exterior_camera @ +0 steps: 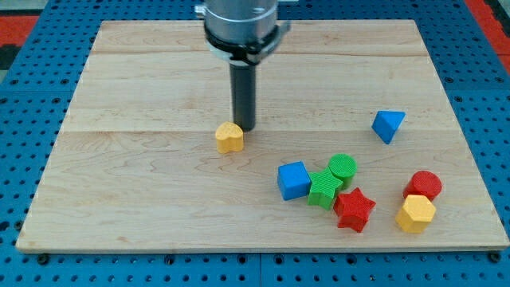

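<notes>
My tip (245,127) comes down from the view's top and ends just to the upper right of a small yellow heart-like block (229,137), touching it or nearly so. Further toward the view's lower right lies a tight cluster: a blue cube (293,180), a green star-shaped block (325,190), a green cylinder (343,167) and a red star (354,209). At the right of the view a red cylinder (423,185) sits against a yellow hexagonal block (415,214). A blue triangular block (388,124) lies alone at the view's right.
The blocks rest on a pale wooden board (143,191), which lies on a blue perforated surface (16,159). The arm's grey metal collar (241,24) hangs over the board's top edge.
</notes>
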